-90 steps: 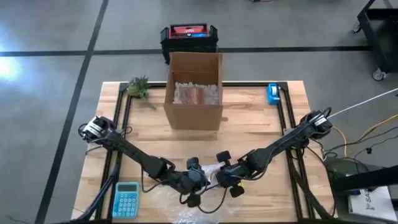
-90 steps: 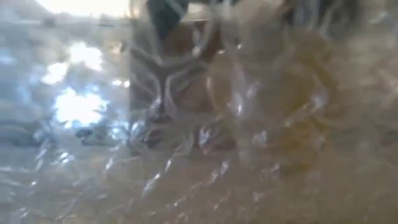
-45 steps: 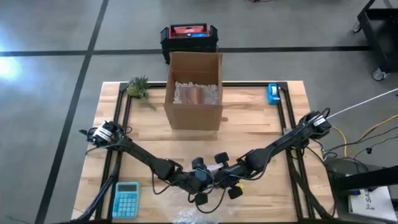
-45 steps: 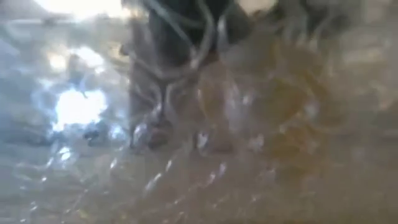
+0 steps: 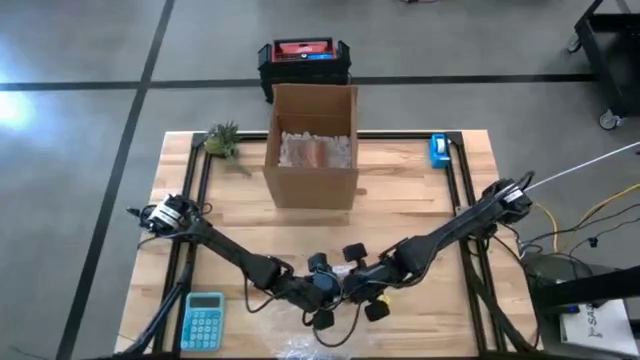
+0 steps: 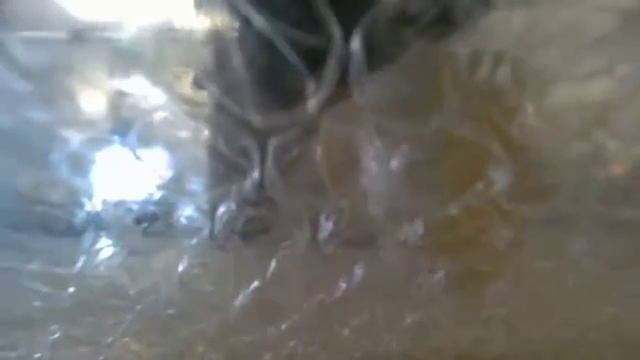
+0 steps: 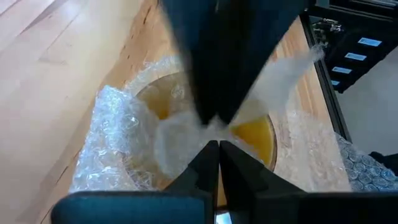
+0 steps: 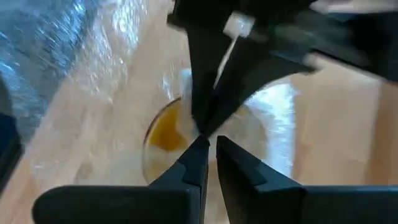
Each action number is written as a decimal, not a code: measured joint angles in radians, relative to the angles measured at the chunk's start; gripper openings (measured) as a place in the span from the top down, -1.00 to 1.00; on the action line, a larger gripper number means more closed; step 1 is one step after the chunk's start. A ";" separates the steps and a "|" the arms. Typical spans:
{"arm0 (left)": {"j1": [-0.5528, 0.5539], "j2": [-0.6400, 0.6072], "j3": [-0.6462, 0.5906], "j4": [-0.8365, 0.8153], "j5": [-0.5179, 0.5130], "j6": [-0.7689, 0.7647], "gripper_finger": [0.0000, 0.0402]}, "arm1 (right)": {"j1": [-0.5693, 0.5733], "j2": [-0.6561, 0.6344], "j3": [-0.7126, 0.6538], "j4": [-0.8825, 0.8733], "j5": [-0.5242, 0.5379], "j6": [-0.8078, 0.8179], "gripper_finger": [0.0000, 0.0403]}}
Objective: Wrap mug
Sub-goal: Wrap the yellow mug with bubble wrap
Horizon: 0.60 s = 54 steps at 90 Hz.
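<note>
Near the front edge of the wooden worktop (image 5: 400,205), the yellow mug (image 7: 252,134) sat swathed in clear bubble wrap (image 7: 112,143). The left gripper (image 5: 330,290) and right gripper (image 5: 352,283) met above it, each one's fingers pinching the wrap's gathered edge.

Bench (image 5: 420,200): pale wood planks, smooth, matt. Bubble wrap (image 7: 109,134): clear plastic, glossy, bumpy. Mug (image 7: 252,134): amber, glossy, seen through wrap. Box (image 5: 311,150): brown cardboard, matt. Left gripper (image 7: 217,149), right gripper (image 8: 208,146): matt black plastic fingers.
</note>
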 joint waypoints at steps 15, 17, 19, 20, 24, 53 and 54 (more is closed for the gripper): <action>0.000 -0.002 0.001 0.020 0.002 -0.001 0.99 | -0.020 0.095 0.001 -0.026 -0.002 0.020 0.91; 0.000 -0.003 0.001 0.018 0.000 -0.001 0.99 | -0.024 0.101 0.001 -0.027 0.000 0.030 0.91; 0.000 -0.005 0.001 0.017 -0.001 -0.002 0.99 | -0.025 0.105 0.002 -0.032 -0.001 0.032 0.91; 0.000 -0.005 0.001 0.016 0.000 -0.003 0.99 | -0.025 0.107 0.002 -0.032 0.000 0.033 0.91; 0.000 -0.006 0.001 0.014 0.004 -0.001 0.99 | -0.025 0.110 0.003 -0.028 -0.003 0.033 0.91; -0.012 -0.067 0.001 -0.053 0.030 -0.006 0.99 | -0.024 0.112 0.005 -0.046 -0.036 0.031 0.91; -0.012 -0.069 0.001 -0.054 0.029 -0.006 1.00 | -0.025 0.111 0.006 -0.049 -0.037 0.031 0.91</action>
